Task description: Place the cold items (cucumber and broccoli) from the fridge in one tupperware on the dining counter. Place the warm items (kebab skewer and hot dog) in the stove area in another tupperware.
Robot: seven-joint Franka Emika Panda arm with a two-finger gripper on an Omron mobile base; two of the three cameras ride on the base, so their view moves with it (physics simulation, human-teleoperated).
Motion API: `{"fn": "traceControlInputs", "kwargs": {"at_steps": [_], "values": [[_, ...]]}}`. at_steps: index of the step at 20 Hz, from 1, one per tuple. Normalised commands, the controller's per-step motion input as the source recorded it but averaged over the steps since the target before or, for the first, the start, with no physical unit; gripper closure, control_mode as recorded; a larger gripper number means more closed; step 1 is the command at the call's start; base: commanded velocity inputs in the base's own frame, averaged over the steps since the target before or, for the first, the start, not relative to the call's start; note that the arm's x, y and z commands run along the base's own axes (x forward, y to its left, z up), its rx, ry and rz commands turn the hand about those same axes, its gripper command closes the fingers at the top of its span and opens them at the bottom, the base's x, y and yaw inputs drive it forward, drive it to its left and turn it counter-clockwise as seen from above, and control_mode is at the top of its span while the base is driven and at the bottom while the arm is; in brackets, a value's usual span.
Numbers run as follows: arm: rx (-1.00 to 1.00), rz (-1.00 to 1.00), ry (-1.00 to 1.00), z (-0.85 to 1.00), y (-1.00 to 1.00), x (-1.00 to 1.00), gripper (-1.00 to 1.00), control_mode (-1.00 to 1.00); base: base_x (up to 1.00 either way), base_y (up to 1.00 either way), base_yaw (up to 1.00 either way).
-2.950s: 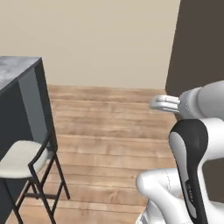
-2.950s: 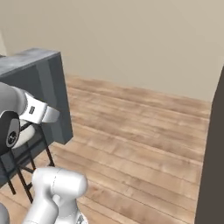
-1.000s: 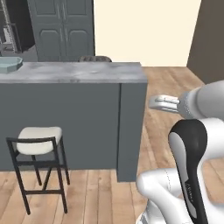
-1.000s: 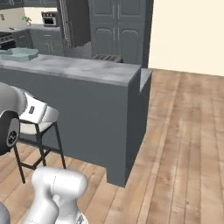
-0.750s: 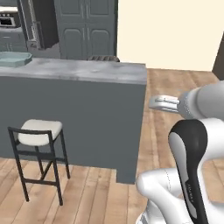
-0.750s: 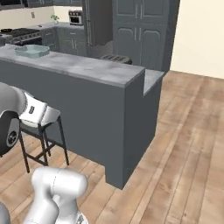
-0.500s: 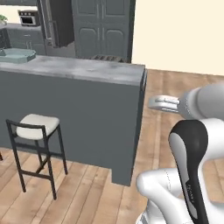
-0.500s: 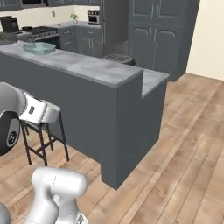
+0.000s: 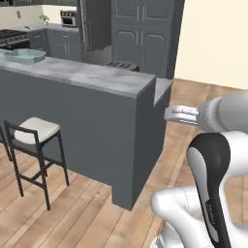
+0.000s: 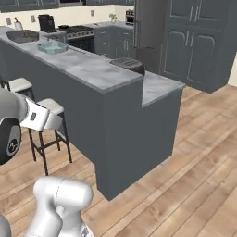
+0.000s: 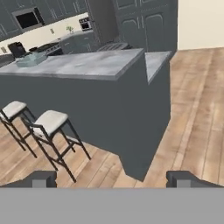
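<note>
Base is swinging round: counter [image 9: 97, 77] now filling view. Claw [image 11: 112, 178] spread wide, carrying nothing. Tupperware [image 9: 23, 55] sitting on counter's far end. Approach step; fridge next, likely

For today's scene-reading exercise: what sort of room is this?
A home kitchen: a grey dining counter with bar stools beside it, a stove and tall cabinets behind.

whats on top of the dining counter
A pale teal tupperware sits on the dining counter toward its far end. Its inside is visible over its rim. A dark toaster-like object stands beyond the raised top.
</note>
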Motion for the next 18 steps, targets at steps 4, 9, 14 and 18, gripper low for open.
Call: {"fn": "traceControlInputs", "kwargs": {"at_steps": [4, 9, 14, 18], "values": [[0.0, 0.0, 0.0, 0.0, 0.0, 0.0, -1.0, 1.0, 0.12, -1.0, 0.39], [0.0, 0.0, 0.0, 0.0, 0.0, 0.0, -1.0, 1.0, 0.18, -1.0, 0.37], [0.0, 0.0, 0.0, 0.0, 0.0, 0.0, -1.0, 1.0, 0.3, -1.0, 0.37], [0.0, 0.0, 0.0, 0.0, 0.0, 0.0, -1.0, 1.0, 0.32, -1.0, 0.39]]}}
